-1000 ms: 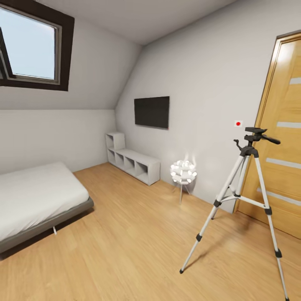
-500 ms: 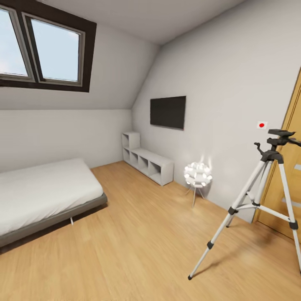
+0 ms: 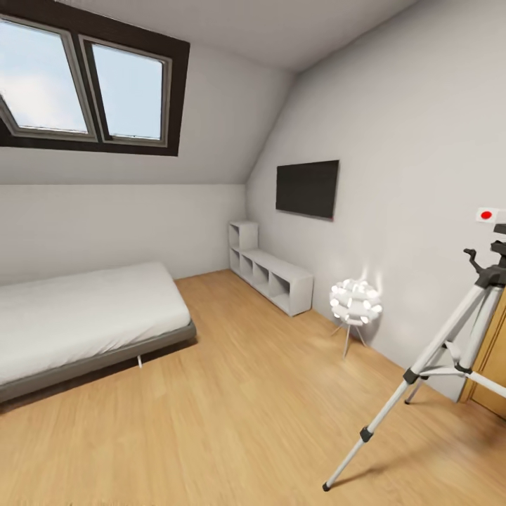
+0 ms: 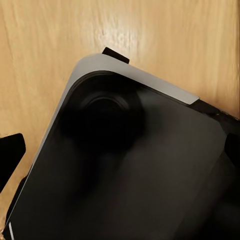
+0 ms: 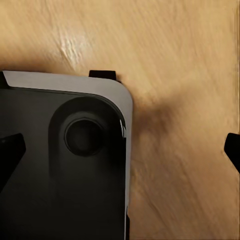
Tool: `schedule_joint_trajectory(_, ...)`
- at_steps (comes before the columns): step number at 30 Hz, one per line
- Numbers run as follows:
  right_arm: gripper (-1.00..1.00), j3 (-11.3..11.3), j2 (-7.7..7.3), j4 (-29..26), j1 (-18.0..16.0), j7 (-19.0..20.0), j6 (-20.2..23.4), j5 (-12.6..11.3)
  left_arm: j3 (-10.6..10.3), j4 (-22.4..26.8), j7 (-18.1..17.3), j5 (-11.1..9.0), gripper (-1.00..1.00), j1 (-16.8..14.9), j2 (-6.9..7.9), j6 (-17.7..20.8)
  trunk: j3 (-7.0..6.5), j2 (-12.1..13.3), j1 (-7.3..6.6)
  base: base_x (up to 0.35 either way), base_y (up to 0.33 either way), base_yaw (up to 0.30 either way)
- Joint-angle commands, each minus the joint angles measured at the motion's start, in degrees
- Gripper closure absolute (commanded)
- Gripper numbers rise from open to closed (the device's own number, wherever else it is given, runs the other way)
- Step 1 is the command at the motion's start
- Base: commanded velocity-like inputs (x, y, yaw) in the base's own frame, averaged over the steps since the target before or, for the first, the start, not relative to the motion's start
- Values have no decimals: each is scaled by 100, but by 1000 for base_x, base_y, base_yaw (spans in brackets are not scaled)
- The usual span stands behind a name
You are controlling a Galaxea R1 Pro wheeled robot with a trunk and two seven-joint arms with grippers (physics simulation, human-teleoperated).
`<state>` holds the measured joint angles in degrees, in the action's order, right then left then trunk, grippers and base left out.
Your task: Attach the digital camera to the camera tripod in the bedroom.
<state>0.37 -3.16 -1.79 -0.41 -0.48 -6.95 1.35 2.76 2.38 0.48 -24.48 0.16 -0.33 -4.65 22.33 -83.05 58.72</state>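
Bedroom point(image 3: 211, 393) in head view: light wood floor, grey bed point(image 3: 84, 330), skylight point(image 3: 84, 84), wall TV point(image 3: 307, 188), low shelf point(image 3: 274, 277), globe lamp point(image 3: 355, 303). Camera tripod point(image 3: 450, 351) stands at the right edge by the door, head cut off by the frame, nothing visibly mounted. Digital camera not located. Wrist views look down at the robot's dark base and floor; dark tips at the frame edges suggest each claw is spread, holding nothing. Judgement: early stage, finding, grasping and attaching all remain.
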Motion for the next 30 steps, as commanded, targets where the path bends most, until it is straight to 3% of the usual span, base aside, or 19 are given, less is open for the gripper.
schedule_joint_trajectory(1, -100, 4, 0, 5, -3, -3, -17, 14, 26, 8, 5, 0, -100, 2, -2, -10, 5, -3, 1, 108, -286, 270)
schedule_joint_trajectory(12, -100, 3, 0, 4, -3, -5, -17, 14, 31, 5, 5, -4, -100, 0, 6, -10, 5, -3, 1, 150, -241, 270)
schedule_joint_trajectory(30, -100, 6, -1, 4, -3, -5, -17, 14, 32, 8, 5, -4, -100, 0, 14, -10, 5, -3, 1, 26, -30, 270)
